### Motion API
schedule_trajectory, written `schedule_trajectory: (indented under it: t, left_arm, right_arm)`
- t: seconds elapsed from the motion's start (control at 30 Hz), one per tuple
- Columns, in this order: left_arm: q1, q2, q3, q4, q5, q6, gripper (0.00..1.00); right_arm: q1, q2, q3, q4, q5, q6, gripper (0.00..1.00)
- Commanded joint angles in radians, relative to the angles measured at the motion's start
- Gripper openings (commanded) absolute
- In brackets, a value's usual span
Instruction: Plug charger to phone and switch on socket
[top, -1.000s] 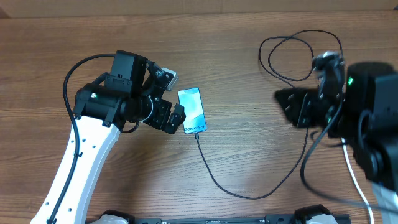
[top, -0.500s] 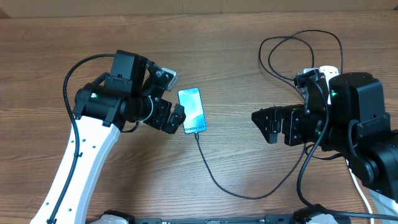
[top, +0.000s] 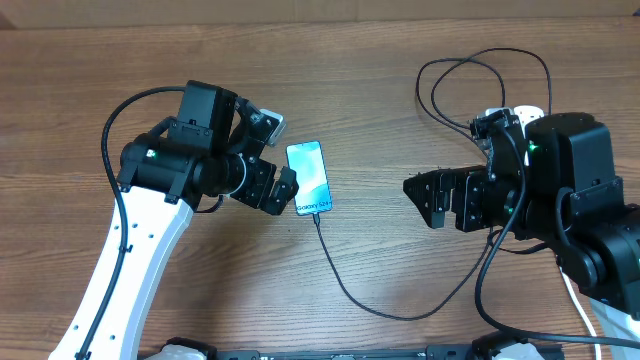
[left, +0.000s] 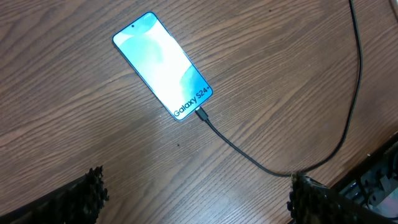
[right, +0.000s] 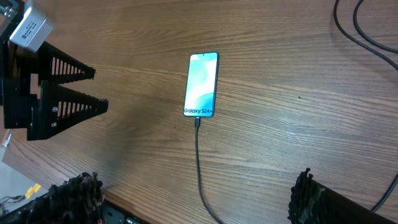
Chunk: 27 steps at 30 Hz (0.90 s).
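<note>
Overhead — wood-grain table, lit phone, charger plugged in

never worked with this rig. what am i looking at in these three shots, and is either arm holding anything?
Two robot arms work at a wooden table. The top picture comes from a fixed camera overhead; the other two come from cameras on each wrist, looking past that arm's own fingers.

The left hand sits just beside the phone, open and holding nothing. The right hand is open too, empty, out over bare wood.

The phone lies flat, its screen lit. The thin black charger cable is already plugged into its bottom edge and runs off to the right, looping near the white power strip, which the right arm mostly hides. Whether its switch is on cannot be seen.
</note>
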Motion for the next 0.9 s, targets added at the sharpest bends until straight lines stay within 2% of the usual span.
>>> schedule_trajectory:
  t: [0.0, 0.53, 0.87]
  left_arm:
    - [-0.007, -0.001, 0.002, 0.003, 0.018, 0.000, 1.00]
    - [-0.006, -0.042, 0.002, 0.003, 0.017, 0.000, 1.00]
    - [0.043, -0.316, 0.002, 0.011, -0.042, 0.000, 1.00]
  right_arm:
    - [0.005, 0.001, 0.014, 0.005, 0.001, -0.005, 1.00]
    - [0.005, 0.001, 0.014, 0.005, 0.001, -0.006, 1.00]
    - [0.005, 0.001, 0.014, 0.005, 0.001, -0.005, 1.00]
